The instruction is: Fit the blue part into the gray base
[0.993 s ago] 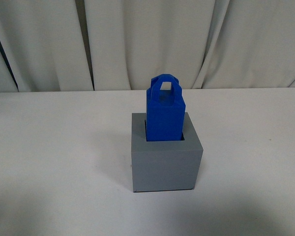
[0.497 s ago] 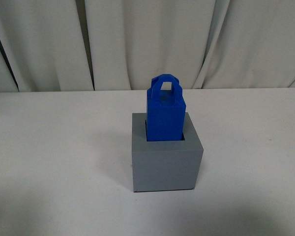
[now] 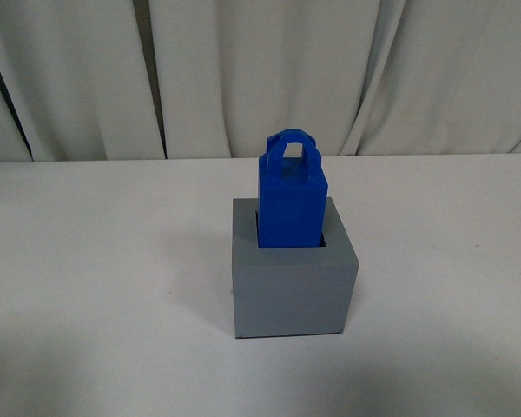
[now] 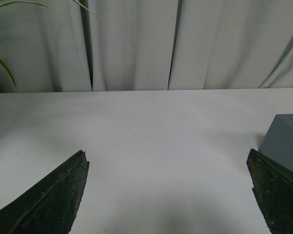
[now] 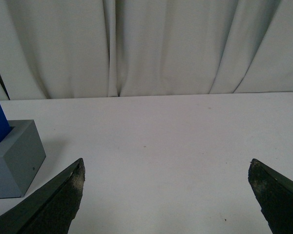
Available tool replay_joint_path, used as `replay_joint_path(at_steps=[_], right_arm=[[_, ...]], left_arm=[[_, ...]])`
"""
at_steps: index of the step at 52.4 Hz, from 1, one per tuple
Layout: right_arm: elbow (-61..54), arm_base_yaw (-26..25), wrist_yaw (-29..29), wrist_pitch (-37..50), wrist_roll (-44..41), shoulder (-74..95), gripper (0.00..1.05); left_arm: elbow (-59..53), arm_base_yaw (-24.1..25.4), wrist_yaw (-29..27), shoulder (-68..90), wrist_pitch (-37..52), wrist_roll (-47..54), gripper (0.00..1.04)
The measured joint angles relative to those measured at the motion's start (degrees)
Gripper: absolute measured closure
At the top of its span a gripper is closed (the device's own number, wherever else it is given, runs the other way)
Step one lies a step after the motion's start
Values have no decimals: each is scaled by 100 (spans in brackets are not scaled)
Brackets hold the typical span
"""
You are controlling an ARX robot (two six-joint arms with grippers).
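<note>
Staged test setup, lab-like: plain white surface (image 3: 87, 261) backed by pale pleated curtains (image 3: 243, 78). Green plant leaves (image 4: 2, 63) at one edge in left wrist view.

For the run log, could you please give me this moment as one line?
blue part: upright in gray base recess | left pincer: open, empty | right pincer: open, empty | both clear of base

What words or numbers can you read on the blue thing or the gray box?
None. The blue part has no letters or numbers on the faces that show, only a faint dark smudge near its top.
The gray base is plain on the sides in view.
The table and the curtain carry no writing either.
</note>
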Motion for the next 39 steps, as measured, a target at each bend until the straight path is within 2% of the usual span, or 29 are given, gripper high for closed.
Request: replay_joint_path(at_steps=[4,39], right_arm=[[0,0,0,0,0,0,8],[0,0,0,0,2,0,7]], left_arm=[[0,0,0,0,0,2,6],[0,0,0,0,0,2,6]])
